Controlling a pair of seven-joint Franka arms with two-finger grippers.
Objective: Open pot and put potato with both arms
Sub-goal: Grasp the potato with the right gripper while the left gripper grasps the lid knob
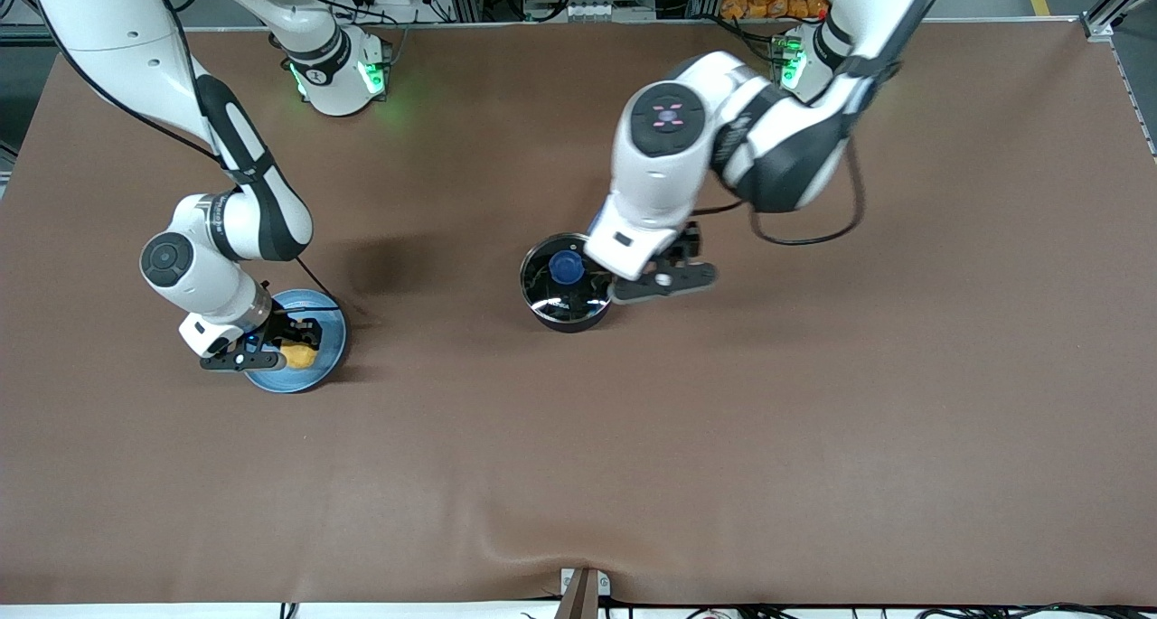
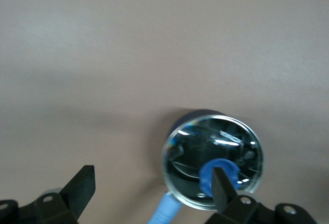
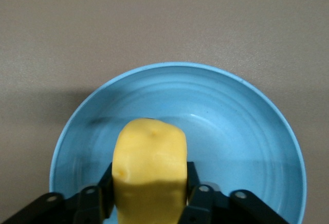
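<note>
- The right end effector (image 1: pixel 271 352) is down on the light-blue plate (image 1: pixel 330 352) near the right arm's end of the brown surface (image 1: pixel 723 438); its fingers (image 3: pixel 198 196) are clamped on the yellow potato (image 3: pixel 149 175), which sits inside the plate's rim.
- Whether the potato touches the plate floor or is just clear of it is hard to tell.
- Open surface lies all around the plate, and a wide bare stretch separates it from the pot (image 1: pixel 568 285).
- The pot stands near the surface's middle, its glass lid (image 2: pixel 213 167) with blue knob (image 1: pixel 567 267) seated on the rim.
- The left end effector (image 1: pixel 664 276) hovers at the pot's edge, fingers (image 2: pixel 223 188) spread wide, holding nothing.
</note>
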